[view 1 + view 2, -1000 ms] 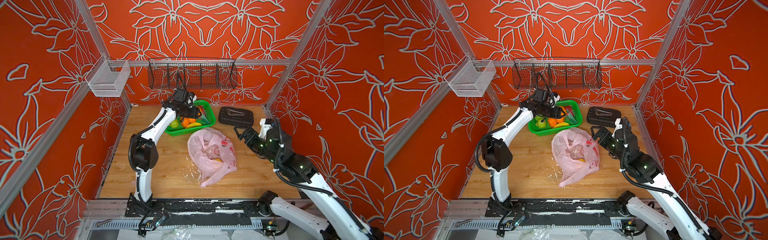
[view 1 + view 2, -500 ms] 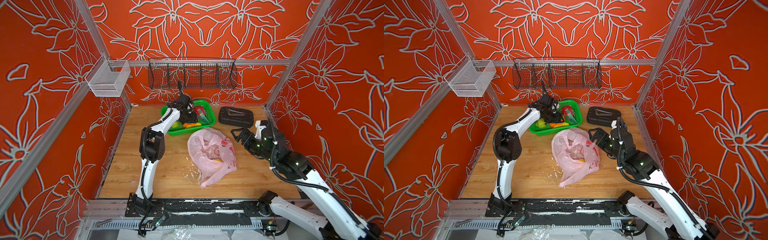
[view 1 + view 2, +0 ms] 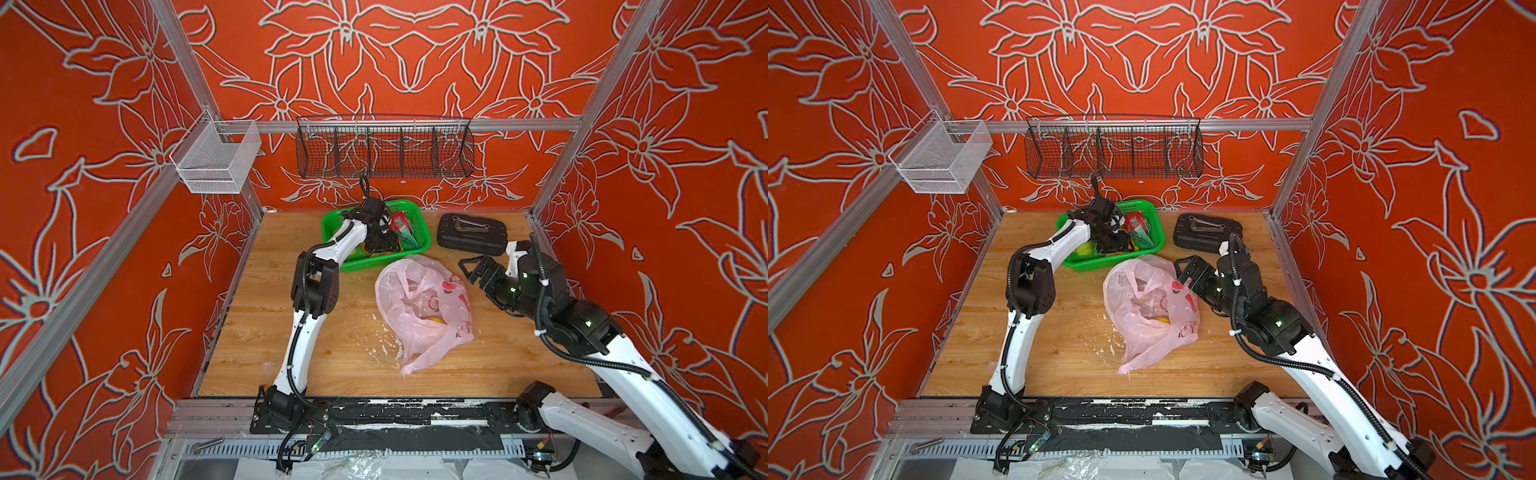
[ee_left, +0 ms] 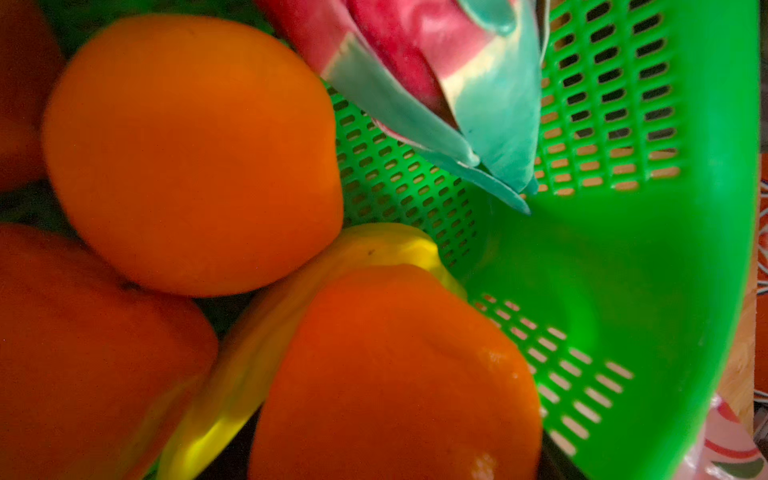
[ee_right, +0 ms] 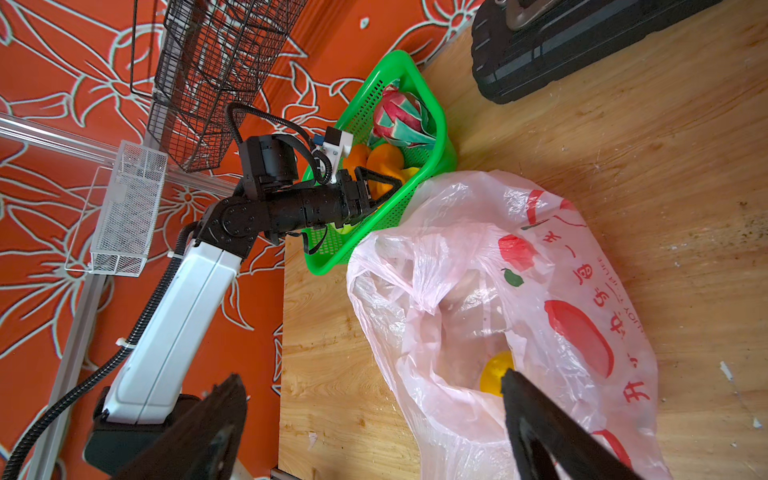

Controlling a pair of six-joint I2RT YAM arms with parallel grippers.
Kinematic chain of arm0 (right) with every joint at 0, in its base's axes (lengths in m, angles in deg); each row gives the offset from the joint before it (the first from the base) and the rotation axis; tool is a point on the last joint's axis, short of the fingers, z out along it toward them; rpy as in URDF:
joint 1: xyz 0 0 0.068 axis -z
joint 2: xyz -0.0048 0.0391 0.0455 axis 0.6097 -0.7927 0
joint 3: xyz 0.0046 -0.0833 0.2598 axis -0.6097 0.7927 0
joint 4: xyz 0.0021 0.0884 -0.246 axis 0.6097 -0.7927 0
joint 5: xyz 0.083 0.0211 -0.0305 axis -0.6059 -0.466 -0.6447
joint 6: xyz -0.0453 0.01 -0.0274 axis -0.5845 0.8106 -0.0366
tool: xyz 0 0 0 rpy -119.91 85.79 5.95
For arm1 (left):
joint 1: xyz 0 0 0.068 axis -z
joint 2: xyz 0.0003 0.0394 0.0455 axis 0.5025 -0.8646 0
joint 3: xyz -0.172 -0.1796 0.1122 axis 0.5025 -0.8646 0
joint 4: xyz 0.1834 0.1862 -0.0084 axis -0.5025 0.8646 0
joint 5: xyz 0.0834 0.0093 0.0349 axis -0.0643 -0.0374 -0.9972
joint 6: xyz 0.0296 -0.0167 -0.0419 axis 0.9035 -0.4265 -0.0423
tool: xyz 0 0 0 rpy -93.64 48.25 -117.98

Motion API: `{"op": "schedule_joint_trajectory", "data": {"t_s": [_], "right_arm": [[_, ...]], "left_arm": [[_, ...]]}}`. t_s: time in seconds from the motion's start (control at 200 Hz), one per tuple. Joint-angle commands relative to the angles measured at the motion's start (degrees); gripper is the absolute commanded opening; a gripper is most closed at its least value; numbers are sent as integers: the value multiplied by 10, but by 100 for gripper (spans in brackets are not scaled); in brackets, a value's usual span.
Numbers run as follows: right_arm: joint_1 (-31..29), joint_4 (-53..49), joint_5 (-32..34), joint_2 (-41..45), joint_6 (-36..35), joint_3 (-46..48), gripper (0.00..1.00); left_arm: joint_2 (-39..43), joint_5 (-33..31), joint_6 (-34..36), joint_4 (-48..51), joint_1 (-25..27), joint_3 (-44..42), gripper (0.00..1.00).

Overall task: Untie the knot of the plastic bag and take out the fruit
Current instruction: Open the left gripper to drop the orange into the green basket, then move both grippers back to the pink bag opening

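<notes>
Item 1: plastic bag [image 3: 424,307], pale pink with red print, lying mid-table with its mouth gaping. We count one yellow fruit [image 5: 494,372] inside.
Item 2: green basket [image 3: 365,264], against the bag at its 11 o'clock, holding oranges [image 4: 191,153] and a dragon fruit [image 4: 415,54].
Item 3: left gripper [image 3: 384,245], down inside the basket among the oranges. We cannot tell its spread or whether it holds anything.
Item 4: right gripper [image 3: 464,270], at the bag's 2 o'clock, jaws spread wide, empty.

Left gripper [image 3: 385,245] sits inside green basket [image 3: 365,265], beside pink plastic bag [image 3: 419,332]
</notes>
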Motion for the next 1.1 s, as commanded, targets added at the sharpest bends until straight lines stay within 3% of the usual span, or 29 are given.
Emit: {"op": "schedule_joint_trajectory", "data": {"t_s": [0.0,0.22,0.33,0.425,0.811,0.941,1.096], "right_arm": [[2,-18,0,4,13,-18,97],[3,-12,1,-1,14,-18,97],[2,-5,-4,-6,12,-18,97],[3,-4,-8,-10,10,-18,97],[3,-11,-28,-37,-13,-27,96],[2,-43,-46,-66,-37,-52,90],[2,-98,-71,-114,-60,-82,80]], "left_arm": [[-9,7,-1,7,3,12,60],[21,2,5,11,3,12,75],[38,-12,5,15,3,12,92],[53,-20,8,19,3,11,100],[183,21,5,30,3,-34,99],[248,66,3,49,3,-57,99],[344,70,-15,74,4,-133,99]]}}
